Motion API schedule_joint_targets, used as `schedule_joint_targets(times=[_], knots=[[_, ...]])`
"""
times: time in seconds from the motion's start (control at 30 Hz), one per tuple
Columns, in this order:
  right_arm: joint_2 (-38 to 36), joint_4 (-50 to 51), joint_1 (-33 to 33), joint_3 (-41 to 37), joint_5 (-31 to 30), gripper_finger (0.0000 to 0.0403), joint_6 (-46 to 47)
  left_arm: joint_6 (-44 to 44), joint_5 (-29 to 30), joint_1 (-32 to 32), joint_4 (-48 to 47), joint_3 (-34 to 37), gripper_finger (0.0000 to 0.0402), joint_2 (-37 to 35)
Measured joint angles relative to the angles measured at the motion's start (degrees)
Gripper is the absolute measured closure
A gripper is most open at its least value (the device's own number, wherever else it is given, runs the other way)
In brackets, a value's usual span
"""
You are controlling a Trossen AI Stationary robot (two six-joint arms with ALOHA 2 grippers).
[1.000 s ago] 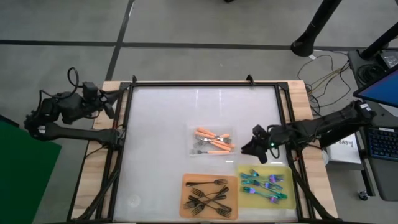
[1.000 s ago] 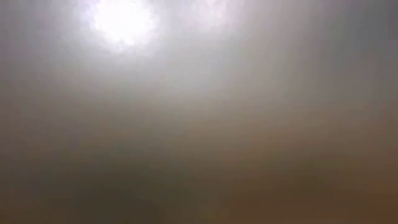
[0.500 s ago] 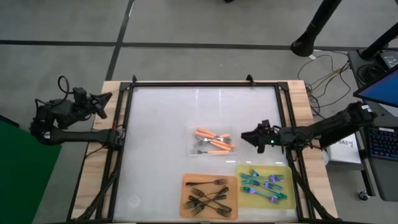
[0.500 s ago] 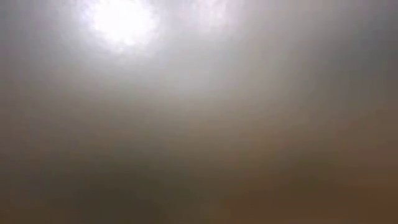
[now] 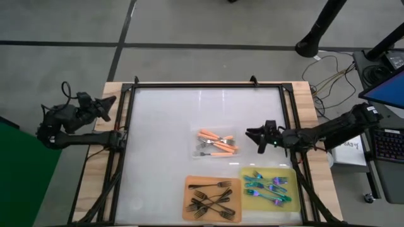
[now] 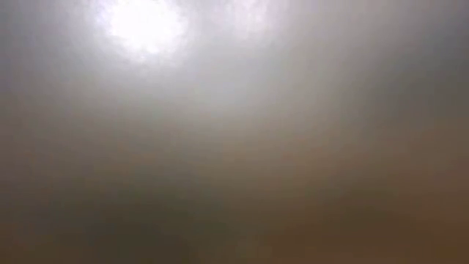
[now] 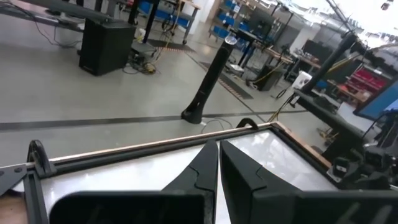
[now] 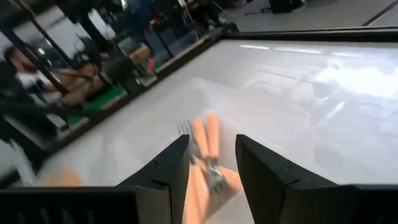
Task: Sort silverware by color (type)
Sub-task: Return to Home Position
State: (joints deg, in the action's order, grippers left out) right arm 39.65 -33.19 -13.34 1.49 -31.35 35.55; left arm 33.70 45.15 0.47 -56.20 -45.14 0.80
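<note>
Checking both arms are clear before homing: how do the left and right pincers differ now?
The left pincer is shut; the right pincer is open. The left pincer sits at the left edge of the table; the right pincer hangs over it beside the orange-handled forks. Both hold nothing.

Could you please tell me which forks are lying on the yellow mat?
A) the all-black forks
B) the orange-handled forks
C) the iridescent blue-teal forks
C: the high view shows the iridescent forks piled on the yellow mat, while the black forks sit on the orange mat beside it.
</note>
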Motion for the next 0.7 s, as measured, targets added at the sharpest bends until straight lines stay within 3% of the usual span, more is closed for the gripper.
schedule_joint_targets(times=[0.5, 0.7], knots=[[-0.07, 3.38, 0.00, -0.01, 0.02, 0.0282, -2.58, -0.01, 4.52, 0.00, -2.56, -3.28, 0.0402, 0.18], [-9.18, 5.94, 0.15, -0.44, 0.01, 0.0282, -2.57, 0.07, 3.78, 0.00, -2.63, -3.26, 0.0402, 0.18]])
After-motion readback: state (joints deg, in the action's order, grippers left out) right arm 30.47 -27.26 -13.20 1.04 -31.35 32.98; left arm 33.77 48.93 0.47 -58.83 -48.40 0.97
